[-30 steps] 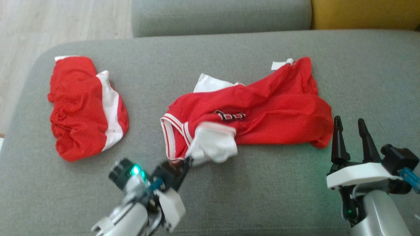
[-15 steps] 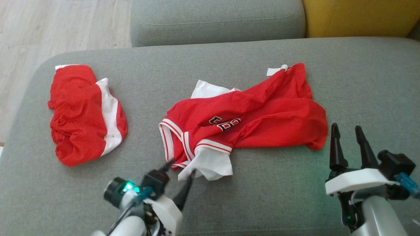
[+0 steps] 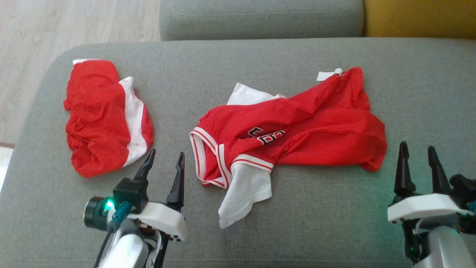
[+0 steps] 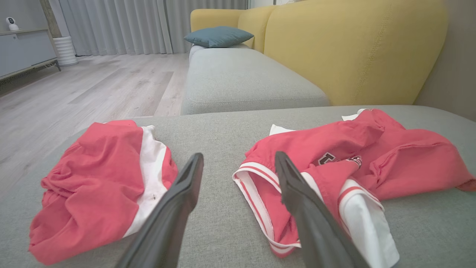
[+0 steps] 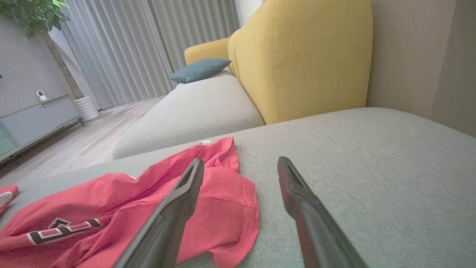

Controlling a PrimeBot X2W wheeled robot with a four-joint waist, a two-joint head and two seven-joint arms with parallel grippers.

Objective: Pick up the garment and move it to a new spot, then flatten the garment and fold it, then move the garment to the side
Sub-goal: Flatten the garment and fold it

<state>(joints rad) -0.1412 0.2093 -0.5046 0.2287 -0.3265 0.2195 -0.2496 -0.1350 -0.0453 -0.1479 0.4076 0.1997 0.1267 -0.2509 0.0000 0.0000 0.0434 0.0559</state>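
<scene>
Noting state: crumpled red mesh jersey with striped white-and-red trim [image 3: 297, 126] lies mid-seat on the grey fabric sofa cushion [image 3: 260, 56], and neither arm touches it. Left pincer [image 3: 166, 154] at 7 o'clock, fingers spread, holding nothing, just beside the striped neckline. Right pincer [image 3: 417, 146] at 4 o'clock, likewise spread and empty, near the hem corner. Bunched red-and-white second garment [image 3: 100, 119] at 9 o'clock, near the left pincer.

Risks: the left pincer sits between the two garments, so a drift toward 9 o'clock would snag the wrong one. Pinching only the limp white sleeve [image 3: 245, 190] would drag the jersey twisted. Layering under the folds is unclear, possibly doubled. A one-layer pinch would leave it bunched at flattening.
</scene>
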